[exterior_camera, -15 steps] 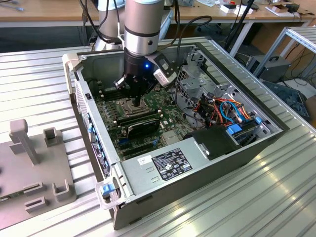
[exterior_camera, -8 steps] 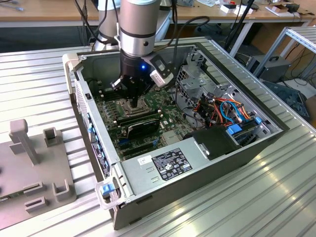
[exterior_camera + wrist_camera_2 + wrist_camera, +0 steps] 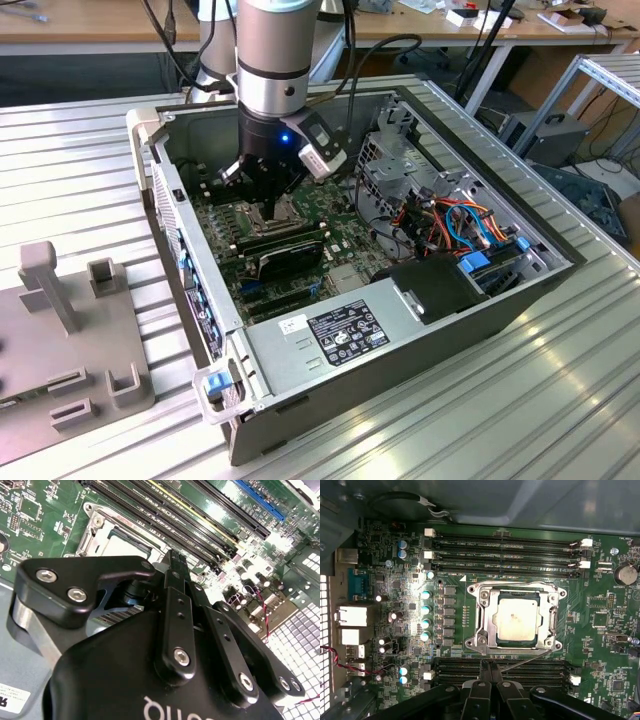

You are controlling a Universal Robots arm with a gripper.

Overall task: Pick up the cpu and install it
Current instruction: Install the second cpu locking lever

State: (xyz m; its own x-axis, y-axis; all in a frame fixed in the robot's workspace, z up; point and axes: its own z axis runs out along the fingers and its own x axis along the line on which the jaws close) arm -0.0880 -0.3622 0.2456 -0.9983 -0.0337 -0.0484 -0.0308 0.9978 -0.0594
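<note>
One cpu (image 3: 518,619) is observed lying flat within the square socket frame (image 3: 482,630) on the motherboard (image 3: 610,625), as the first wrist view shows; its silver-grey top is exposed, and the frame's bracket appears closed over it, so installation is judged seated. The pincer (image 3: 490,667) stands just beside the socket, over the memory slots (image 3: 505,666), its fingers drawn together and holding nothing. In the exterior view the arm (image 3: 272,60) reaches straight down into the open computer case (image 3: 520,290), which rests on the ribbed counter (image 3: 560,400), presumably to keep the approach vertical over the socket.
</note>
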